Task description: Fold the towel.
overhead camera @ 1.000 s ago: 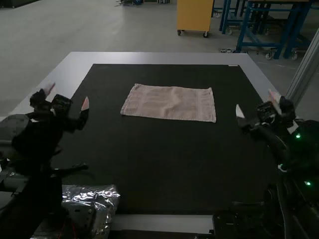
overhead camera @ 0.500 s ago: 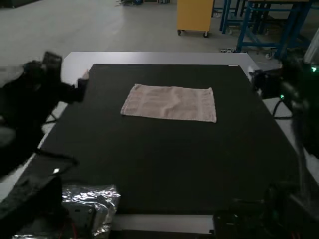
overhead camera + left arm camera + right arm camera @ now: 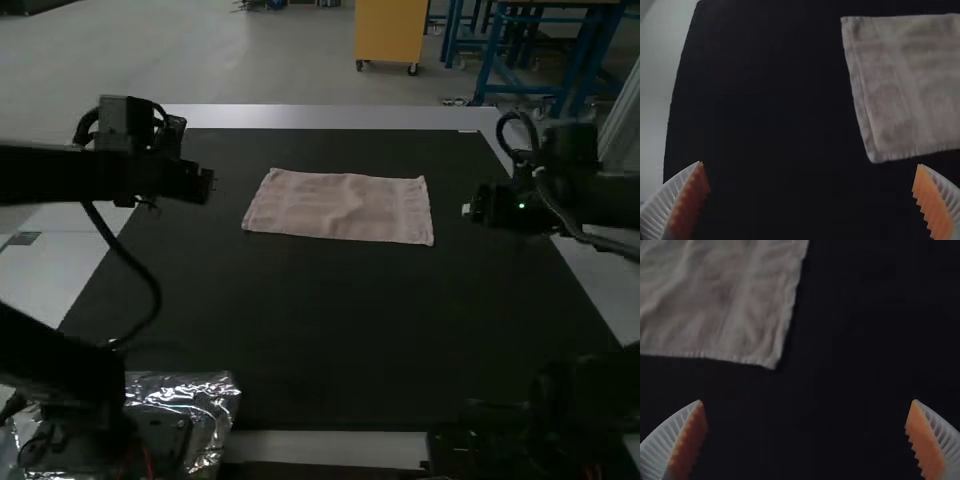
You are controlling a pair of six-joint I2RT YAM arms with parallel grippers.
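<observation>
1. Towel (image 3: 340, 208): pale, laid flat with light creases, at 12 o'clock on the black mat (image 3: 330, 320); its number of layers cannot be told.
2. Left gripper (image 3: 190, 182): at 9 o'clock from the towel, near it; its wrist view shows the ribbed fingers (image 3: 940, 200) wide apart.
3. Right gripper (image 3: 485, 208): at 3 o'clock from the towel, near its edge; fingers likewise spread well apart.
4. Table (image 3: 320, 117): pale, its border showing around the mat.
5. Black cable (image 3: 150, 300): looped from the left arm, crossing the view of the mat's 8 o'clock side.
6. Second cable (image 3: 548, 195): curving along the right arm, hiding part of the mat's 2 o'clock border.
7. Shiny plastic sheet (image 3: 212, 395): crumpled, at 7 o'clock, partly hidden by the left arm's base.
</observation>
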